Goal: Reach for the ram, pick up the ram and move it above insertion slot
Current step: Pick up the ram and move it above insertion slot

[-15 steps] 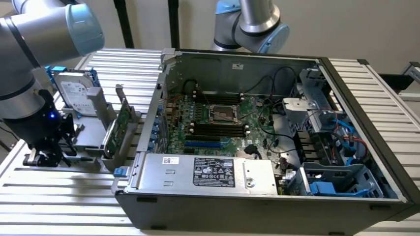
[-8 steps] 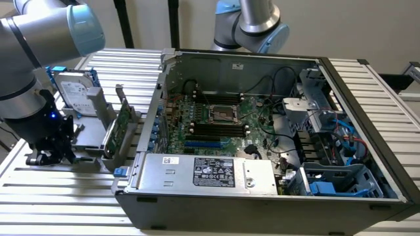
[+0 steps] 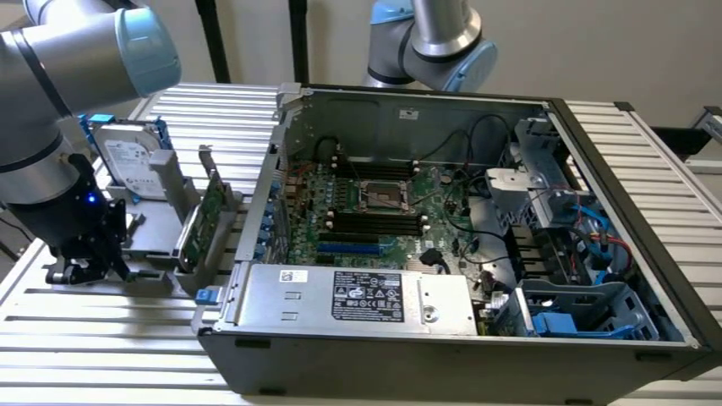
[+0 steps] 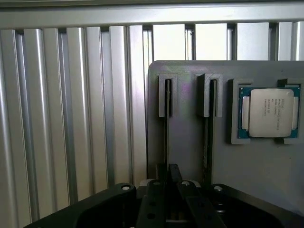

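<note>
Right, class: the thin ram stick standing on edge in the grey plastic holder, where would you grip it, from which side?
Probably its upper edge, near mid-length, coming down from above. The thin ram stick stands on edge in the grey plastic holder, its end in a slotted guide, so only that edge is free; pinch across its flat faces.

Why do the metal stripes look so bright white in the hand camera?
In the wrist view, light bounces off the ribbed metal table and glares white, so the gripper looks dark in front; in the exterior view, the computer case is shadowy inside and a small blue light glows.
</note>
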You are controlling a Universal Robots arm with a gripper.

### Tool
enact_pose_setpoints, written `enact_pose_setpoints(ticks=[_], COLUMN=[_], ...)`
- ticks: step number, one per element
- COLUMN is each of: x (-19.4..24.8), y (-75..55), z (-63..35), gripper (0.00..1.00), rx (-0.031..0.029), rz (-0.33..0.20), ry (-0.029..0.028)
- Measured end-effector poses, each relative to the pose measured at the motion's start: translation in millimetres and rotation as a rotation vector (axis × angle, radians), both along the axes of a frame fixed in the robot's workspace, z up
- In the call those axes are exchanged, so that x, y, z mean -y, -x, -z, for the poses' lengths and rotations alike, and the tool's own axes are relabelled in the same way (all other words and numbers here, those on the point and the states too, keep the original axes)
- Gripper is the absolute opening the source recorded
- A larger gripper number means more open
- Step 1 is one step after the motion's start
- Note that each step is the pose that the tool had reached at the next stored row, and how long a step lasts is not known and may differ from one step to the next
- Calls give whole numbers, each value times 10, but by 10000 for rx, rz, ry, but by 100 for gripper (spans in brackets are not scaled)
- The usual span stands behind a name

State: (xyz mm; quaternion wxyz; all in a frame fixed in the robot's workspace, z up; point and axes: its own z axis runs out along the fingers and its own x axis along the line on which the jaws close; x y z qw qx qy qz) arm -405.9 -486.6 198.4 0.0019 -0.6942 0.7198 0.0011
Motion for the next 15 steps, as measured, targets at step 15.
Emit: enact_pose_setpoints(ticks=[15], x=[0], y=[0], z=[0], gripper=[13], rx=[0], rz=[-102], ry=[2])
